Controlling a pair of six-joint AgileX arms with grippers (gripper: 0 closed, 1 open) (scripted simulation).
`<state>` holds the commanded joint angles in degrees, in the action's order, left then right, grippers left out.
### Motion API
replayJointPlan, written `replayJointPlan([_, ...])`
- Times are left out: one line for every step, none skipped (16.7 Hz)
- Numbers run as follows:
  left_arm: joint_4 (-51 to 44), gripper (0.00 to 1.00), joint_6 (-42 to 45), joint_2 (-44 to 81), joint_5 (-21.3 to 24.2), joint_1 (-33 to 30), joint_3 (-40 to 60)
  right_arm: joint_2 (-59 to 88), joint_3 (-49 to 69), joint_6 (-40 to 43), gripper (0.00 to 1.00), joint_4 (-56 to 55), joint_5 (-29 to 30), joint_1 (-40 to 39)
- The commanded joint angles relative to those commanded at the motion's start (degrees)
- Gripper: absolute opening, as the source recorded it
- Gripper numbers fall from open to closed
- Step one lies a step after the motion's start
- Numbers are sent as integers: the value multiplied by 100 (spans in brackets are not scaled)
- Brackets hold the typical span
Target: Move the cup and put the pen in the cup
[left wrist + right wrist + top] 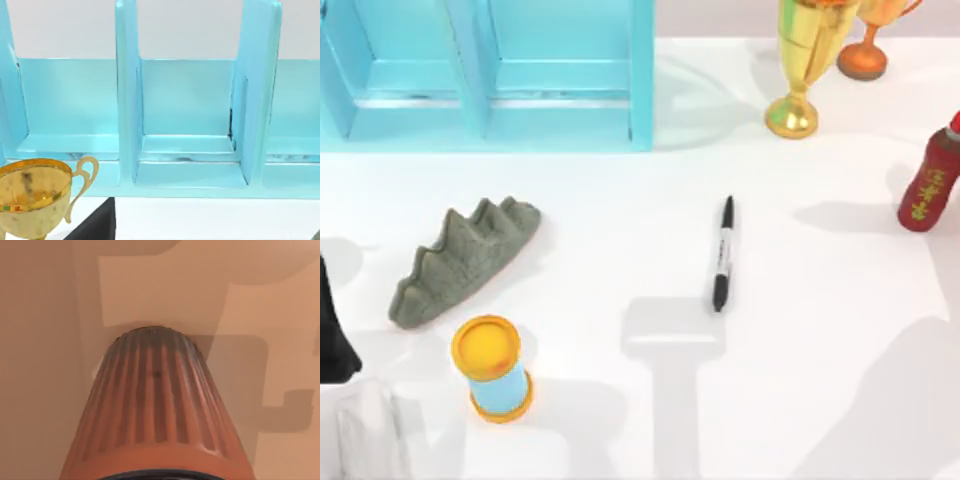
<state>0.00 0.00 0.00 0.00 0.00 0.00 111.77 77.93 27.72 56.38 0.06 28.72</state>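
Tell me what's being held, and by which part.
Cannot be told: the cup sits close before the right wrist camera, any hold hidden. The pen lies free on the table.

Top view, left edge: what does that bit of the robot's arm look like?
The left arm shows as a plain black, angular block, with what seems to be a pale grey-white casing beside it. No cables or markings can be made out.

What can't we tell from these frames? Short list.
- Whether the right gripper holds the cup: right wrist view has the ribbed cup up close, no fingers in sight.
- Cup's place on the table: top view has the pen lying alone.
- Left arm: cut by the top view's left edge.
- Gold trophy top: cut by the upper edge.
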Motion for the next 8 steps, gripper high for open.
replayJointPlan([0, 100, 0, 0, 0, 0, 0, 0, 0, 0, 32, 0, 0, 0])
replayJointPlan([0, 100, 0, 0, 0, 0, 0, 0, 0, 0, 25, 0, 0, 0])
replayJointPlan([0, 100, 0, 0, 0, 0, 0, 0, 0, 0, 17, 0, 0, 0])
replayJointPlan([0, 100, 0, 0, 0, 0, 0, 0, 0, 0, 10, 0, 0, 0])
replayJointPlan([0, 100, 0, 0, 0, 0, 0, 0, 0, 0, 2, 0, 0, 0])
replayJointPlan([0, 100, 0, 0, 0, 0, 0, 0, 0, 0, 0, 0, 0, 0])
replayJointPlan([0, 100, 0, 0, 0, 0, 0, 0, 0, 0, 0, 0, 0, 0])
replayJointPlan([0, 100, 0, 0, 0, 0, 0, 0, 0, 0, 0, 0, 0, 0])
